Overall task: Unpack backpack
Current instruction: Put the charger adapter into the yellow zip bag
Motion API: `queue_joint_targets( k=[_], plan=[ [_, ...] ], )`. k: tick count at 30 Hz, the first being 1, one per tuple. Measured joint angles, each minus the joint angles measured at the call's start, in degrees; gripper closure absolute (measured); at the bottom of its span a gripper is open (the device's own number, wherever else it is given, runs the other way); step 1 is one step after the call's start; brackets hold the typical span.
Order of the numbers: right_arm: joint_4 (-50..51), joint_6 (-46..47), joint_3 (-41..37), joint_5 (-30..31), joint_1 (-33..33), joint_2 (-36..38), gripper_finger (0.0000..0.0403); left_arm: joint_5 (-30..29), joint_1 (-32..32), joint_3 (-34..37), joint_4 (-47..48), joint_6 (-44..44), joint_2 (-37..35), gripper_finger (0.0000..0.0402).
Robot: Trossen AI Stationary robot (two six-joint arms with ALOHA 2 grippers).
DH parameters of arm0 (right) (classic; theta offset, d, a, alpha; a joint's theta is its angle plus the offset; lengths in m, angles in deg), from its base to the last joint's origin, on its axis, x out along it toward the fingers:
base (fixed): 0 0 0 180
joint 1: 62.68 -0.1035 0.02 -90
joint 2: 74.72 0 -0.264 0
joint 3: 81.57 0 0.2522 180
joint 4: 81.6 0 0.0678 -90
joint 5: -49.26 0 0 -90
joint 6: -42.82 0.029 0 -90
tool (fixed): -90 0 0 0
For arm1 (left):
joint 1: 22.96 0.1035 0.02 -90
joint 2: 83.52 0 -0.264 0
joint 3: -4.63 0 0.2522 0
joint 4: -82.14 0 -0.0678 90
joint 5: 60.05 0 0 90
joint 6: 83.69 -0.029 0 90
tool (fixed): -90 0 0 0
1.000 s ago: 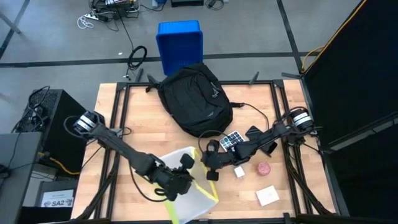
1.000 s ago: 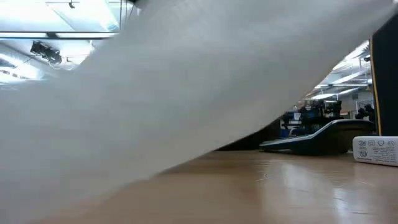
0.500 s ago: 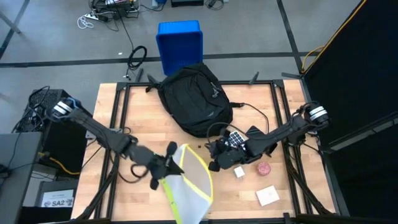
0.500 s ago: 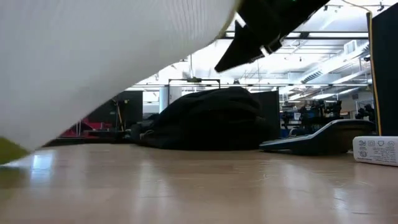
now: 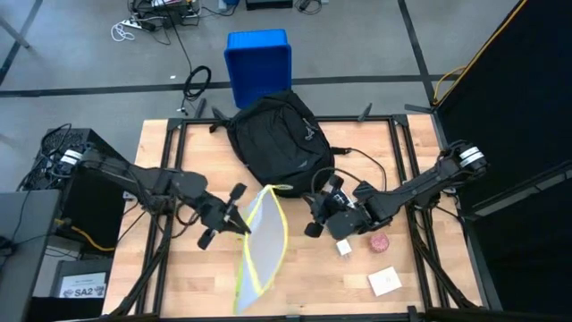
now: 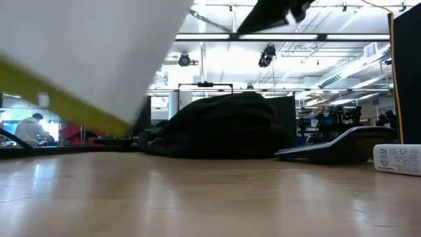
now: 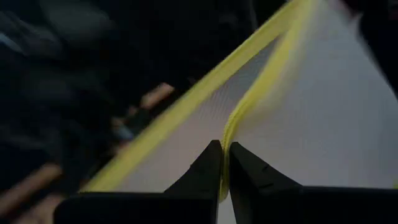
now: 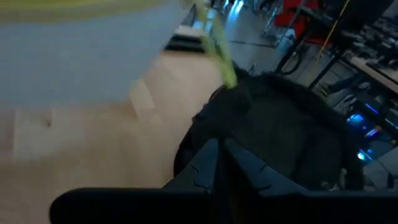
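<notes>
- My left gripper [image 5: 239,224] pinches the yellow-edged mesh pouch [image 5: 260,250] at frame centre.
- My right gripper [image 5: 315,212] looks clenched, empty.
- I judge the backpack [image 5: 279,143] soft, floppy; I'd grab its top loop.

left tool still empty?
No. In the left wrist view the left tool is pinched shut on the yellow-edged white mesh pouch.
</notes>
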Motion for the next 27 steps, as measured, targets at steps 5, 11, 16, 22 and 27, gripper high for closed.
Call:
queue_joint_targets(
  k=[5,11,16,22,27],
  plan=[
    [-0.22,-1.04,0.0,-2.13,-2.07,1.53,0.0401,-1.12,0.41,4.35,-1.02,3.25,5.62,0.0401],
    [-2.8,0.91,0.0,-12.85,-2.31,-1.18,0.0399,-4.15,1.49,5.06,-6.47,3.5,10.58,0.0401],
    [-7.42,0.99,0.0,-19.02,-1.36,-6.75,0.0402,-4.2,1.55,5.06,-8.81,3.45,13.13,0.0401],
    [-16.43,-0.13,0.0,-31.84,2.78,-16.31,0.0396,-4.18,1.57,5.06,-9.6,3.35,14.41,0.0401],
    [-19.41,-0.03,0.0,-38.36,6.72,-21.69,0.0401,-4.11,1.57,5.06,-9.62,3.55,14.41,0.0401]
  ],
)
